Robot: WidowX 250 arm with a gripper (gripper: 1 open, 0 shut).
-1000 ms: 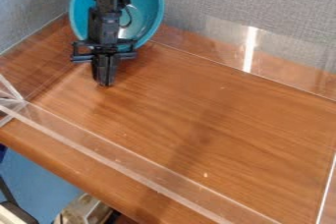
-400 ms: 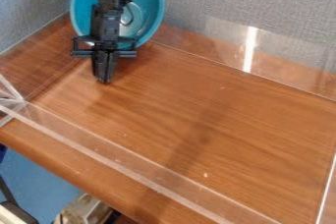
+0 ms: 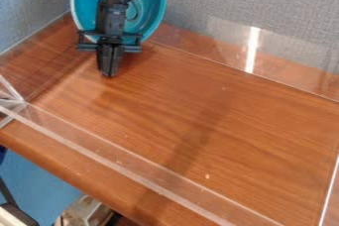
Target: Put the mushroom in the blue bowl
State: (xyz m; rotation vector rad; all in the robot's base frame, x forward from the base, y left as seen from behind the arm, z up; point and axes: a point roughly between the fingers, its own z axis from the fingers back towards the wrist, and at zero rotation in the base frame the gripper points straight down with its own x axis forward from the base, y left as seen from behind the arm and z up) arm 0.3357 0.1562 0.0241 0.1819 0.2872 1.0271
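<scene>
The blue bowl (image 3: 150,12) is at the back left of the wooden table, against the grey wall, with its turquoise inside facing the camera. My black gripper (image 3: 110,68) hangs in front of the bowl and covers its middle. Its fingers point down, pressed together just above the wood in front of the bowl's lower rim. Nothing shows between the fingertips. The mushroom is not in view; the arm hides the bowl's centre.
A clear plastic wall (image 3: 252,47) rings the brown table (image 3: 199,111), with a raised panel at the back right and a low rail along the front. The grey wall stands right behind the bowl.
The gripper has risen a little and drawn back toward the bowl, still shut. The bowl has not moved.
</scene>
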